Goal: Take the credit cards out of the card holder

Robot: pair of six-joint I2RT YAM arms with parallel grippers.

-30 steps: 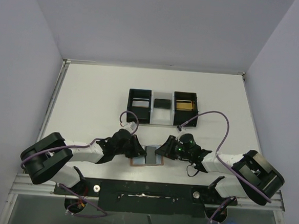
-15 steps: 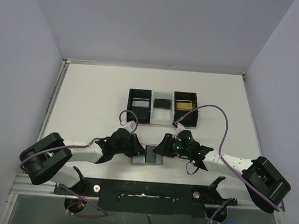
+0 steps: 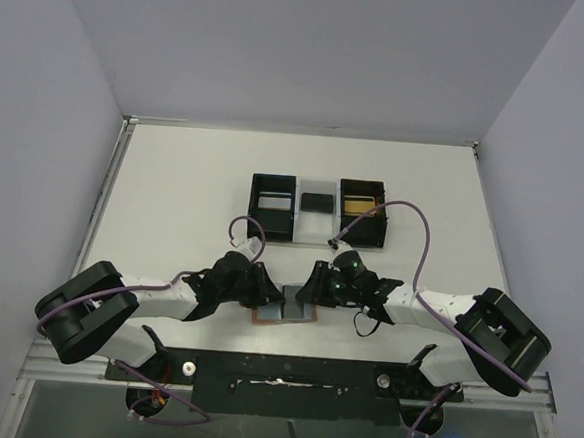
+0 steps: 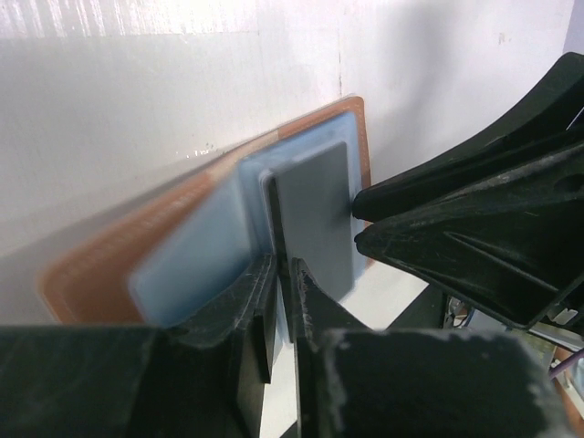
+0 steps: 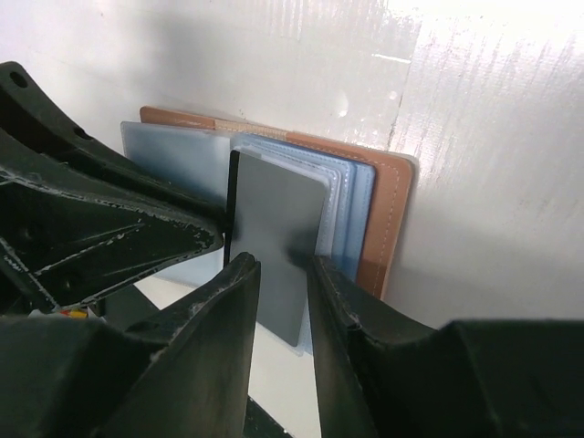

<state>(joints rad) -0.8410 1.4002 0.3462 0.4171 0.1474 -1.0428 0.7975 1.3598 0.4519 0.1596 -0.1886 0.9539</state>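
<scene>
White tabletop [image 3: 174, 191] fills the floor of a booth with pale lavender walls. The tan leather card holder [image 5: 391, 219] lies opened flat on it, light blue inner pockets [image 4: 196, 246] facing up. A silver-grey credit card [image 5: 278, 219] sticks partway out of those pockets, its free end staying within the card holder's edge. The left claw [image 4: 278, 274] comes in from the card holder's left. Its jaws are almost together around a thin dark edge that runs along the grey card's side – whether they pinch it or only flank it, I cannot tell. The right claw [image 5: 281, 274] reaches in from the card holder's right, facing the left one, with its tips at the grey card. Its jaws stand a little apart, and the card's face shows through the gap between them. Beyond the card holder, well apart from it, sits a black three-compartment tray [image 3: 271, 236] with a white middle. A black card [image 3: 318, 202] lies in that middle section and a gold card [image 3: 361, 203] in the right-hand one.
</scene>
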